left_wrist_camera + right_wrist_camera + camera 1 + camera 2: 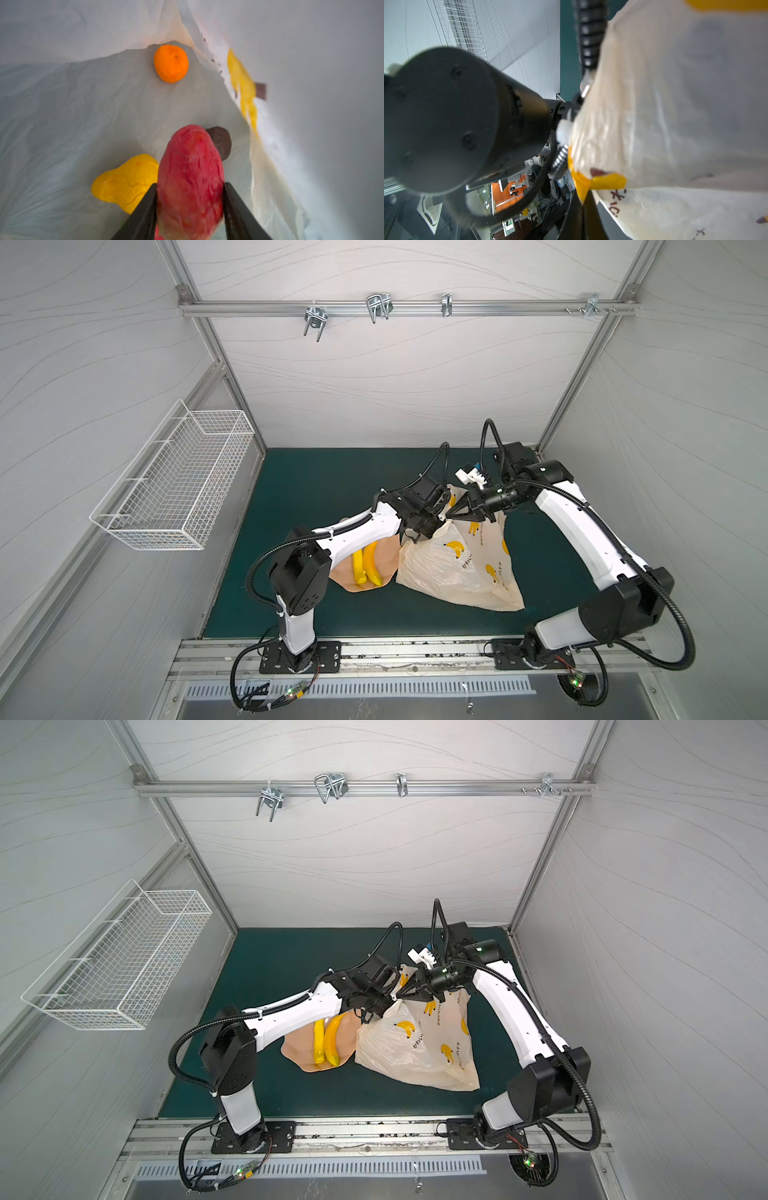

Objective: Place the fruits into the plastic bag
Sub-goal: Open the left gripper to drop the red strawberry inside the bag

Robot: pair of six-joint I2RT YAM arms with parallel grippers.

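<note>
The left gripper (190,185) stands part-open, its two black fingers (143,214) pressed on either side of a red fruit (190,158); it holds that fruit inside the bag (83,108), above the bag's floor. Past the red fruit, on the plastic, lie an orange (171,64), a brown fruit (223,143) half hidden behind the red one, and a yellow fruit (124,182) just beside one finger; whether the yellow fruit touches that finger I cannot tell.

The right gripper (449,515) is closed, pinching the bag's rim and holding it up as a peak; in both top views the bag (453,568) (415,1052) drapes down from that pinch onto the mat (299,489), and the left gripper's tips are hidden in the mouth just beside the pinch. In the right wrist view the bag's wall (675,93) fills one side, blurred.

To the left of the bag in both top views, right against it, lies a plate (386,558) (295,1048); two bananas (368,568) (328,1040) lie on it side by side, their far ends under the left arm (353,531). A basket (174,485) hangs on the left wall, well apart.
</note>
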